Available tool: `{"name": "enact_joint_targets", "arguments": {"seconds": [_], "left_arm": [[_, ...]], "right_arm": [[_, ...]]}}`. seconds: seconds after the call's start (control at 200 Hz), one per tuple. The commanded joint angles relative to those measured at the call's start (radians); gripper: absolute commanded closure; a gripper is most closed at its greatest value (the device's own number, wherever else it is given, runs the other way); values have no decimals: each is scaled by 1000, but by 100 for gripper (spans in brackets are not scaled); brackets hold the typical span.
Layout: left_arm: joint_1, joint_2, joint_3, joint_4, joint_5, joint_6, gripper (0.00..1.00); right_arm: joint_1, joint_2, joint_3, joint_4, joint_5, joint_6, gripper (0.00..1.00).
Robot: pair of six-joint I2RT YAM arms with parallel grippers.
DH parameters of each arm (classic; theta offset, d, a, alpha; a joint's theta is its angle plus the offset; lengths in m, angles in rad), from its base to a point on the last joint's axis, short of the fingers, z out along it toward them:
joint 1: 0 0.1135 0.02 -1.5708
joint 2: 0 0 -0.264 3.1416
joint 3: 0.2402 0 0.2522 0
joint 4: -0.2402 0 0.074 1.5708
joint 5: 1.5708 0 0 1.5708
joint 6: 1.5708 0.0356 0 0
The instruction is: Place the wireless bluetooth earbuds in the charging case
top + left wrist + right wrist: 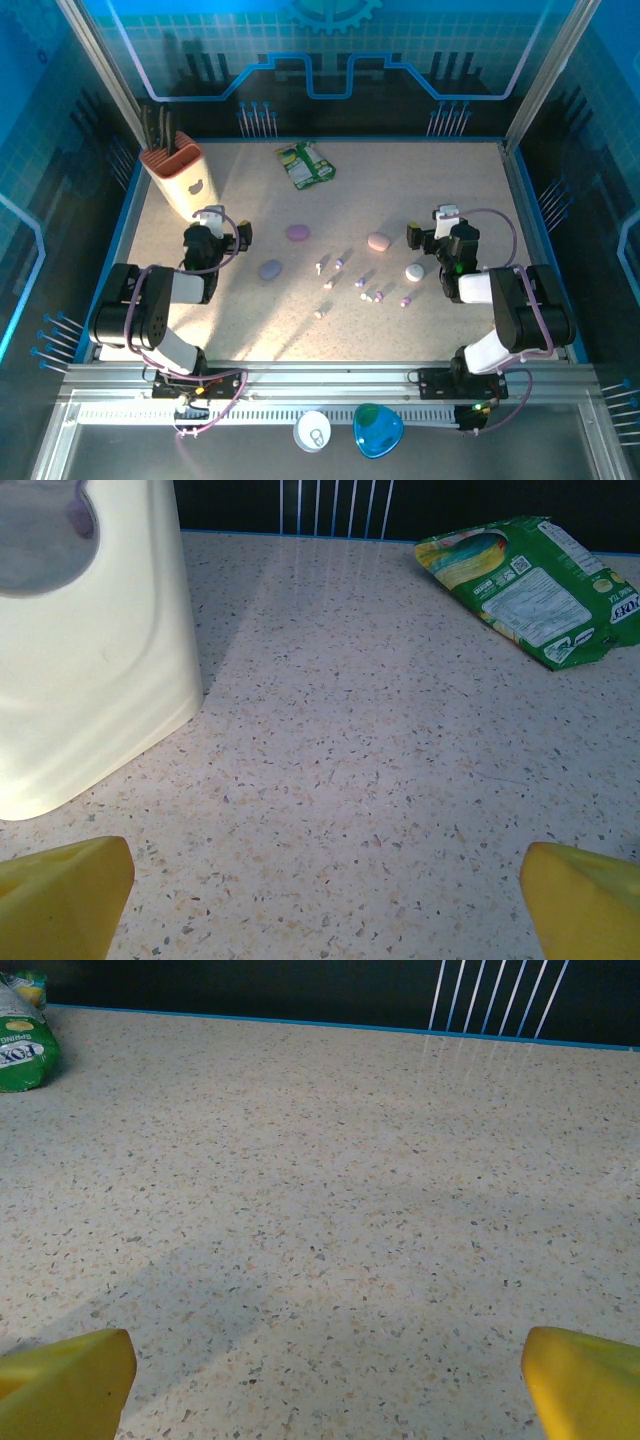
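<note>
Several tiny stemmed earbuds (pixel 362 283), white, pink and purple, lie scattered across the middle of the table. Around them sit pebble-shaped charging cases: a purple case (pixel 298 232), a lavender case (pixel 270 269), a pink case (pixel 378 241) and a white case (pixel 415 271). All look closed. My left gripper (pixel 222 225) (pixel 325 920) hovers at the left, open, with bare tabletop between its yellow fingertips (pixel 65 895). At the right, beside the white case, my right gripper (pixel 432 228) (pixel 325 1390) is also open over bare table, its fingertips (pixel 70 1380) wide apart.
A cream knife block (pixel 180 175) (pixel 80 650) stands at the back left, close to the left gripper. A green snack packet (pixel 306 164) (pixel 530 585) (pixel 22 1040) lies at the back centre. A white disc (pixel 313 431) and a blue object (pixel 378 430) sit below the front rail.
</note>
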Motion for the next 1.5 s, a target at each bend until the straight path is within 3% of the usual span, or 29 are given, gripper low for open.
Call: {"name": "enact_joint_targets", "arguments": {"seconds": [0.0, 0.435, 0.59, 0.72, 0.935, 1.081, 1.196, 1.316, 1.496], "left_arm": [[5, -1, 17, -1, 20, 6, 1], [4, -20, 1, 12, 13, 9, 1], [-21, -161, -9, -86, -20, 27, 1], [-92, -296, 5, -198, -77, 88, 1], [-242, -457, 142, -593, -164, 154, 1], [-286, -487, 279, -948, -159, 135, 1], [-302, -470, 392, -1233, -52, 168, 1], [-328, -419, 513, -1519, -8, 224, 1], [-339, -346, 559, -1650, -8, 328, 1]], "right_arm": [[12, 4, 12, 20, 10, -15, 0], [13, -13, 15, 5, 30, -4, 0], [13, -158, 30, -144, 31, -10, 0], [21, -280, 52, -269, 7, -9, 0], [94, -460, 141, -567, -23, 43, 0], [184, -523, 189, -721, -102, 140, 0], [258, -526, 195, -768, -209, 204, 0], [367, -507, 174, -751, -236, 291, 0], [509, -429, 157, -685, -224, 357, 0]]}}
